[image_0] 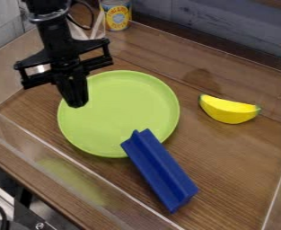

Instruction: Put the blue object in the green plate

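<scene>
While the gripper [73, 99] hangs over the left side of the green plate [136, 112] with fingers pressed together and empty, the blue object [158, 169] lies on the table [232, 162]. One end touches the plate's near rim.

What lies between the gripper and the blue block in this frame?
Only bare green plate: in the camera view the shut gripper hangs over the plate's left part, and the blue block overlaps its near rim.

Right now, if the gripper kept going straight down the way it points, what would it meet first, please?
Most likely the green plate: the shut gripper points down over the plate's left part, with nothing visible between them. Depth is hard to judge from this one view. The blue object lies off that line.
</scene>
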Controlling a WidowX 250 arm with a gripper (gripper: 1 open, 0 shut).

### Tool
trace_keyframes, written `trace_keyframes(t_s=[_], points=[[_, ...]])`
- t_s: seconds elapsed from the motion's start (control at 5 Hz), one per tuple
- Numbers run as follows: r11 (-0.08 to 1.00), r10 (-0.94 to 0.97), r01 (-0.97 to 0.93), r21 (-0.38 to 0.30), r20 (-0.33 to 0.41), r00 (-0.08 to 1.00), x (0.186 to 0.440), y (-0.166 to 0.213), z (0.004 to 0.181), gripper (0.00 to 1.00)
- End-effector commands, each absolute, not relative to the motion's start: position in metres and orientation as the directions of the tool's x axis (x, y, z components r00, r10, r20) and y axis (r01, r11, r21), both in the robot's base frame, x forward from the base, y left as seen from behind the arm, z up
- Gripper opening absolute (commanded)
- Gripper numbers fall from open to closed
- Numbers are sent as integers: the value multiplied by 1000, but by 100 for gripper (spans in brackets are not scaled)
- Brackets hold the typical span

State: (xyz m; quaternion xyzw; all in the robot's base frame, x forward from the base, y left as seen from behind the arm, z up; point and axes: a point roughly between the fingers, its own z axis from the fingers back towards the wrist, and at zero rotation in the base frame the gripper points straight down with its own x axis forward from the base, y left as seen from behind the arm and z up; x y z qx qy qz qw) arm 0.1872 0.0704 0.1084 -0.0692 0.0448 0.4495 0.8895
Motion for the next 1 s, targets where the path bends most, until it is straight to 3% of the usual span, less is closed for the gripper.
trace_keyframes(t_s=[0.0, 0.8], points=[[590, 796, -800, -106, -93, 599, 196, 80, 117, 0], [565, 803, -814, -136, -139, 580, 181, 55, 122, 0]])
